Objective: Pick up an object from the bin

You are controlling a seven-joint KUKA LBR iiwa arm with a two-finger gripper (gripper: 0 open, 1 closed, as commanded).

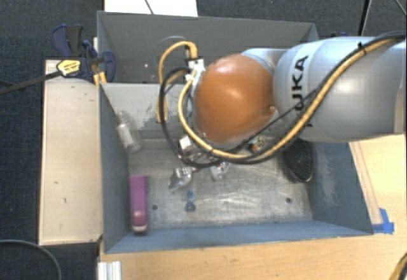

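Metal fingers [182,178] spread near a small blue piece [189,203] in scuffed bin [254,199].

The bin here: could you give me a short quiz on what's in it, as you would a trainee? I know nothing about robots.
1. True or false: the gripper holds the purple block.
2. Which thing lies closest to the gripper in the camera view? A the small blue thing; B the black oval thing; C the clear greyish thing.
3. Fill in: the purple block lies along the ____ wall of the bin, as the view shows it.

Key: 1 false, the gripper is open with nothing in it; 2 A; 3 left.
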